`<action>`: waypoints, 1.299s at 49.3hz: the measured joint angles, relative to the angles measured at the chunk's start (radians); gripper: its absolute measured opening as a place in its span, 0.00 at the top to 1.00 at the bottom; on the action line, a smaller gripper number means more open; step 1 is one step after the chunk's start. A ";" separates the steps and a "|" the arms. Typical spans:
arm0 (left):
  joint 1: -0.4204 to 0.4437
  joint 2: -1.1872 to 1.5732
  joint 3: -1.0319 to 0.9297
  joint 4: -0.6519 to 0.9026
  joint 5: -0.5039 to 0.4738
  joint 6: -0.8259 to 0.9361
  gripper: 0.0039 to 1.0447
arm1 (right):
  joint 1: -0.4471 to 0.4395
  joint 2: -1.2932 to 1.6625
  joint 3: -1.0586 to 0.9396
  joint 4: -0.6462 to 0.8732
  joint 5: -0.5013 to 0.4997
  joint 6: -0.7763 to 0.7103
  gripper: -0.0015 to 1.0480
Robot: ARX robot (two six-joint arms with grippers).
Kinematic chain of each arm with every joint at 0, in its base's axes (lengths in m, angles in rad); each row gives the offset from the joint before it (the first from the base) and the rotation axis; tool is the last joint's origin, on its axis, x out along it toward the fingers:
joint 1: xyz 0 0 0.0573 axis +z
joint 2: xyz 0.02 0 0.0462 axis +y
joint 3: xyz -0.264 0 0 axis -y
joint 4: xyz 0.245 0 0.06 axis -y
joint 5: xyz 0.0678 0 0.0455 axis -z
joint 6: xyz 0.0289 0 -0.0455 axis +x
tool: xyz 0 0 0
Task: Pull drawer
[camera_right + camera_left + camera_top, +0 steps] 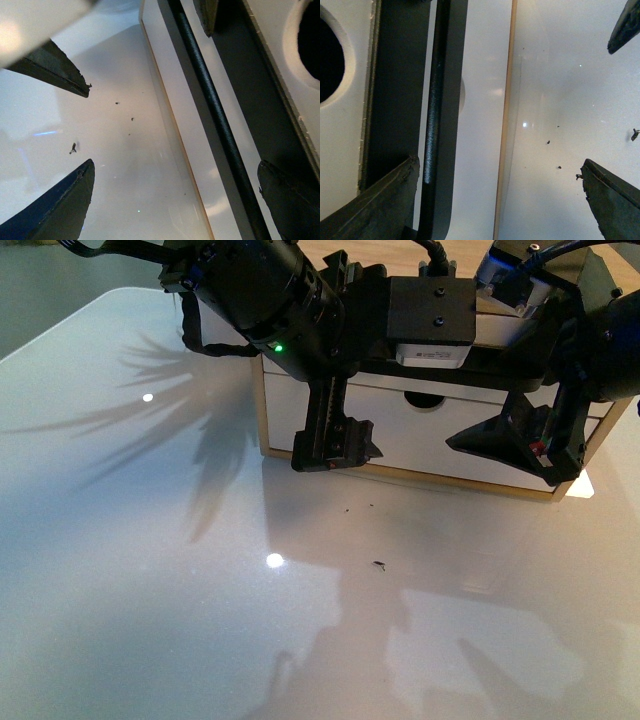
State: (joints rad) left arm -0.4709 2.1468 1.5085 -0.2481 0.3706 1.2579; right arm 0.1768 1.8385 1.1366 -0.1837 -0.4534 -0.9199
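The drawer (420, 435) is the white front with a semicircular notch in its top edge, low in a small wood-framed cabinet at the back of the table. Its long black bar handle (432, 125) (215, 110) shows in both wrist views and is mostly hidden by the arms in the front view. My left gripper (335, 448) (500, 165) is open and hangs before the drawer's left part, the bar lying just inside one finger (385, 200). My right gripper (525, 445) (175, 170) is open before the right part, the bar close to one finger (290, 200).
Above the bar, a dark gap and another white front with a round cut-out (330, 60) (310, 40) show. The cabinet's wooden base edge (505, 125) meets the glossy white table (200, 590). Small dark crumbs (378, 564) lie on the table before the cabinet.
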 joint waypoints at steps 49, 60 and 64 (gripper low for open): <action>-0.033 -0.392 -0.519 0.055 0.064 0.065 0.07 | 0.047 -0.360 -0.346 -0.114 -0.148 -0.037 0.09; -0.035 -0.549 -0.683 0.269 0.063 -0.106 0.07 | 0.001 -0.554 -0.420 -0.028 -0.219 0.098 0.09; -0.036 -0.623 -0.723 0.324 0.068 -0.162 0.07 | -0.015 -0.629 -0.457 0.000 -0.237 0.148 0.09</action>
State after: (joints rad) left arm -0.5068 1.5242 0.7853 0.0757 0.4385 1.0958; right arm 0.1616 1.2091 0.6796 -0.1841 -0.6899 -0.7723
